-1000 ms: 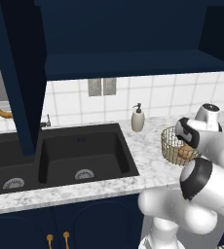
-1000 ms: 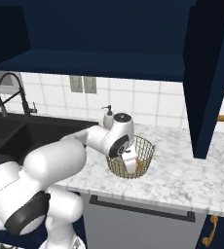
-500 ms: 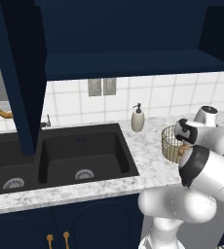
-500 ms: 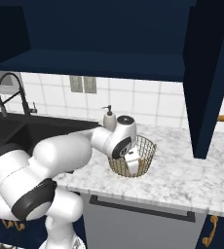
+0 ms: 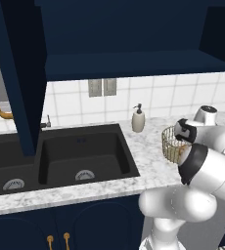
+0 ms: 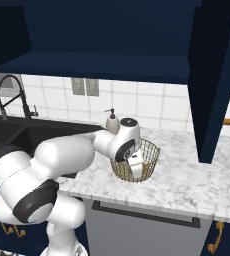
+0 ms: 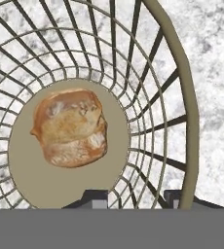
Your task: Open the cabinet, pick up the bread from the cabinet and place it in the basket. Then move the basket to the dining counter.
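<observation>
Pincer straddling the basket rim, bread lying on the basket floor.

In the hand view the two dark tips rise at about 6 o'clock, one inside the wire wall and one outside, with the thick rim running down between them; they stand partly apart, and whether they already press the rim cannot be told. The bread sits loose at about 9 o'clock on the tan base disc, free of the tips. In the right base view the basket stands on the marble tabletop, at about 4 o'clock from the soap dispenser, with the black sink off at 9 o'clock. The cabinet door hangs open at 2 o'clock above the basket.
</observation>
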Controlling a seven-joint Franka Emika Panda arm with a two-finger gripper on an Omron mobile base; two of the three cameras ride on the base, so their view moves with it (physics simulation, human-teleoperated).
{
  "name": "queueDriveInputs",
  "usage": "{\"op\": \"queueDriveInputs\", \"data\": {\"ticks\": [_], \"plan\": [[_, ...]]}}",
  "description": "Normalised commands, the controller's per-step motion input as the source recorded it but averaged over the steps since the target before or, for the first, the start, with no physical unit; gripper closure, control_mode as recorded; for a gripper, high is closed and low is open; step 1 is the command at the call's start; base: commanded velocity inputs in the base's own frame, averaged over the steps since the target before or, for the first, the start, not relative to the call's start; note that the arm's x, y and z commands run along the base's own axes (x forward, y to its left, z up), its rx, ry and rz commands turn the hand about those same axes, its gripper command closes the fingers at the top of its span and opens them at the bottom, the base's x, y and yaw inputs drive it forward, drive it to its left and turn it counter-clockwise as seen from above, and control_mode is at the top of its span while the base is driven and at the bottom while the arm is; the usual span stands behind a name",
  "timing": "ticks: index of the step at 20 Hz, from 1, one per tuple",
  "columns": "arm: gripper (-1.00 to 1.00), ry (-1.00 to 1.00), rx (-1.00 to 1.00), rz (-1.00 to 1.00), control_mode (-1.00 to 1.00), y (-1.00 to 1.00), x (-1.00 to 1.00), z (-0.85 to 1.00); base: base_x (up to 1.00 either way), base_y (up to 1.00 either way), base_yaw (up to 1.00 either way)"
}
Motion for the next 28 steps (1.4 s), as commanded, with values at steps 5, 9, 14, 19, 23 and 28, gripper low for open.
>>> {"op": "queueDriveInputs", "data": {"ticks": [5, 9, 14, 19, 23, 28], "plan": [[1.00, 0.00, 0.00, -0.01, -1.00, 0.15, -0.15, 0.03, 0.00, 0.00, 0.00], [1.00, 0.05, 0.00, 0.00, -1.00, 0.24, -0.26, 0.30, 0.00, 0.00, 0.00], [1.00, 0.08, -0.01, 0.00, -1.00, 0.33, -0.50, 0.61, 0.00, 0.00, 0.00], [1.00, 0.06, 0.00, 0.00, -1.00, 0.57, -0.70, 0.54, 0.00, 0.00, 0.00], [1.00, -0.04, 0.00, 0.00, -1.00, 0.77, -0.52, 0.29, 0.00, 0.00, 0.00], [1.00, -0.16, 0.05, -0.01, -1.00, 0.54, -0.17, 0.46, 0.00, 0.00, 0.00]]}}
